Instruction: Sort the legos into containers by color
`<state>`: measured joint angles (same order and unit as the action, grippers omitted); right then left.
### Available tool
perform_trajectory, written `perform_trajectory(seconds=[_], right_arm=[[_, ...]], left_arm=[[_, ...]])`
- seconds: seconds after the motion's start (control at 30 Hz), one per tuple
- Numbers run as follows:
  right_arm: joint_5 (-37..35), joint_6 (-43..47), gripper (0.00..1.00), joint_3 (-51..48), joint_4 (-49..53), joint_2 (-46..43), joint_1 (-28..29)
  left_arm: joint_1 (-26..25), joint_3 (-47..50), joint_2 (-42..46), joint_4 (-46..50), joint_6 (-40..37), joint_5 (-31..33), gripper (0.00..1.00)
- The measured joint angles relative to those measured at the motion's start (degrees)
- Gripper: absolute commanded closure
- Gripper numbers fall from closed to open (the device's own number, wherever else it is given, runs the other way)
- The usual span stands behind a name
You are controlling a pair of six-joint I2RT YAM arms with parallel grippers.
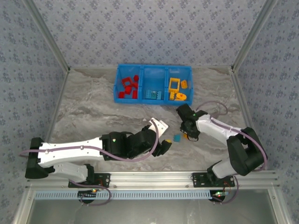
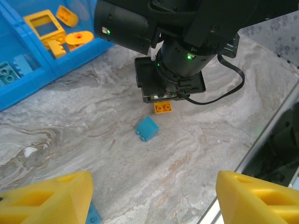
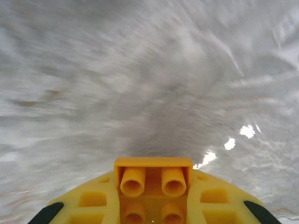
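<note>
On the marbled table, right tool pinching an orange-yellow studded brick, left tool spread, light-blue brick nearby.

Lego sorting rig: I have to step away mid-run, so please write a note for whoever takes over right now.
Grippers: the left gripper is open and empty, high over the table. The right gripper is shut on an orange brick.
Things: a loose light blue brick lies on the table between the grippers. In the tray, top view: red bricks left, light blue bricks middle, yellow pieces right.
Done: most bricks sorted.
Left: orange brick to the right compartment, loose light blue brick to the middle.
</note>
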<state>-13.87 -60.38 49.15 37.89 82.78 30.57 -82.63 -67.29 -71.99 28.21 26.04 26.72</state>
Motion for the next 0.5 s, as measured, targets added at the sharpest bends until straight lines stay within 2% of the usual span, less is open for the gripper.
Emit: perform_trajectory(seconds=[0.2,0.37,0.5], right_arm=[[-8.6,13.0,0.82,20.4,3.1,3.7,-0.4],[-15.5,25.0,0.83,39.7,5.5,17.4,-2.5],[-19.9,30.3,0.83,50.9,8.5,29.7,-4.1]], left_arm=[[1.8,-5.9,0.0,1.4,1.0,2.9,0.28],[7.5,-9.6,-0.3,1.4,1.5,2.1,0.28],[11.0,-11.8,-0.6,1.4,1.6,1.2,0.28]])
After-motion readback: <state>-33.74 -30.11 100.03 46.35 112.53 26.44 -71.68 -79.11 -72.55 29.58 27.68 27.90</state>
